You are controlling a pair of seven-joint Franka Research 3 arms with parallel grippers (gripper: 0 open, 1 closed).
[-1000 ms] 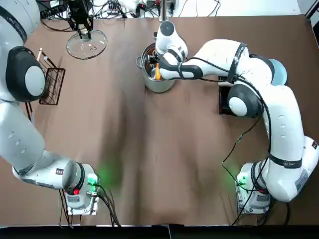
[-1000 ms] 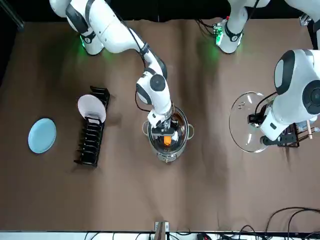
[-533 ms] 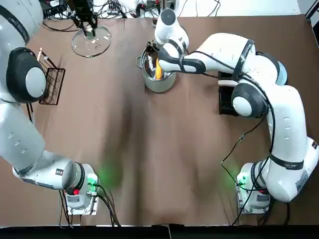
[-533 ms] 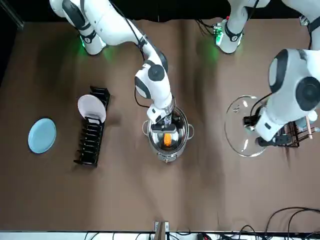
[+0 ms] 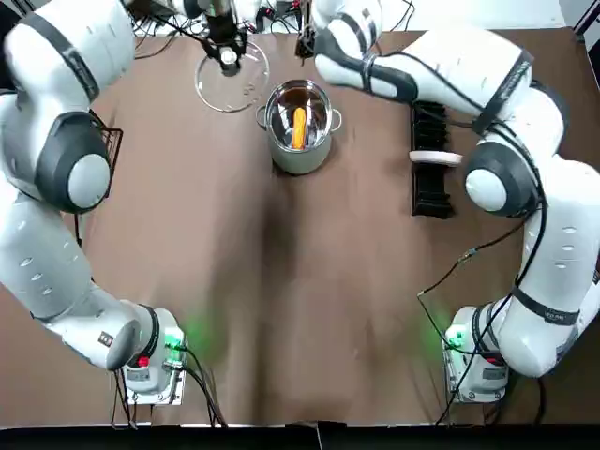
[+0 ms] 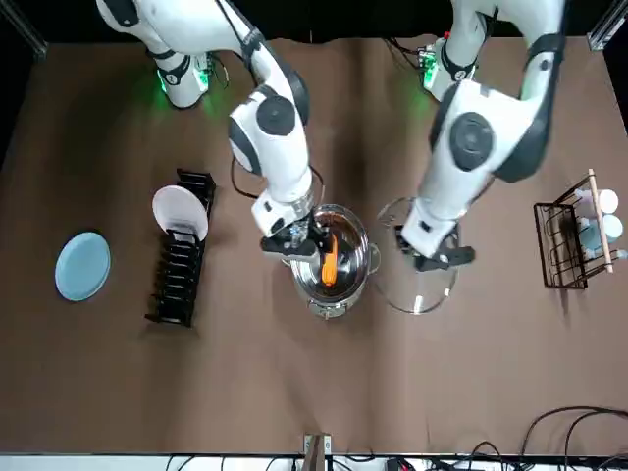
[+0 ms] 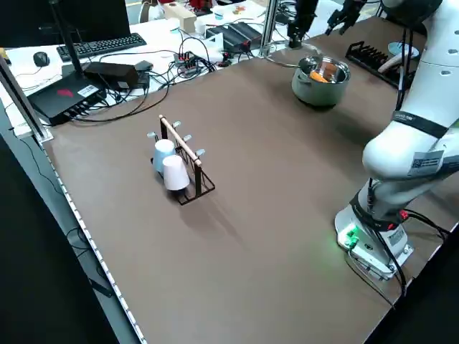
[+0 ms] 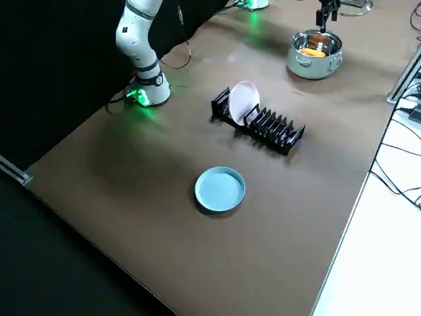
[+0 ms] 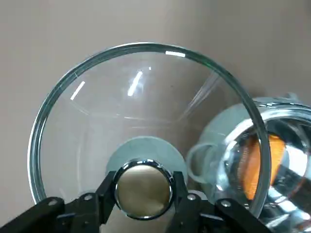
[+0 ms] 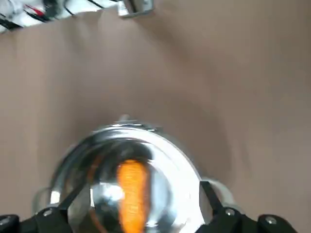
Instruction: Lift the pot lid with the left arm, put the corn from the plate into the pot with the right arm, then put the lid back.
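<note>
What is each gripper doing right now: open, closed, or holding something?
Left gripper: closed on the glass lid.
Right gripper: open, holding nothing.

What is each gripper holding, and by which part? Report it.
Left gripper grips the glass lid by its metal knob. Right gripper is open, holding nothing.

My right claw (image 6: 291, 245) has let go of the corn (image 5: 298, 127) and come up out of the pot (image 5: 302, 161). Its fingers are now spread, with the corn lying below them. My left claw (image 9: 143, 187) has swung the lid (image 5: 239, 89) across, so the pot is now just beside it.
</note>
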